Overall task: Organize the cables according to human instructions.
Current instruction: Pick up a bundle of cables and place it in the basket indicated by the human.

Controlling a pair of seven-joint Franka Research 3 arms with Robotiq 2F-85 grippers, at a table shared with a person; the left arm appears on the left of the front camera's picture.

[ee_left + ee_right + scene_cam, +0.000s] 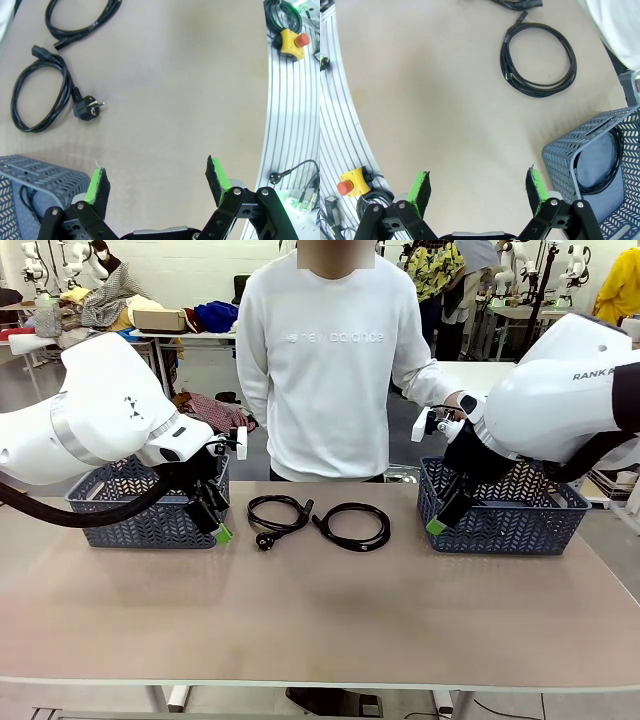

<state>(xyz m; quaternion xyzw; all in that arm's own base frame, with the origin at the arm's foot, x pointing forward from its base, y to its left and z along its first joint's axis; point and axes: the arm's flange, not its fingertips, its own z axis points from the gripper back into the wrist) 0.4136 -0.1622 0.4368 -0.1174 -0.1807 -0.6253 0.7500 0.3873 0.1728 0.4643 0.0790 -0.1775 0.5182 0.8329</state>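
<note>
Front view: a smooth beige counter (320, 620) is seen with two blue-grey plastic baskets, perforated in a herringbone pattern. The left basket (130, 515) and the right basket (520, 525) are set at opposite ends. Two loosely coiled black cables are laid between them: a power cable (278, 512) with a chunky round plug, and just beside it a thinner cable (352, 523) with small connectors. The left end effector (218, 526) is hung in front of the left basket, near the power cable but not touching it. The right end effector (440, 521) is held at the right basket's front corner, apart from the thinner cable.

Left wrist view: the fingers are spread wide, with nothing gripped between the green rubbery pads (97, 185). The power cable is found well ahead, upper left. A third cable (27, 200) is tucked in the left basket, beside one finger.

Right wrist view: the jaws are likewise held wide apart and empty. The thinner cable is laid ahead, upper right. A fourth cable (615, 155) is curled inside the right basket.
</note>
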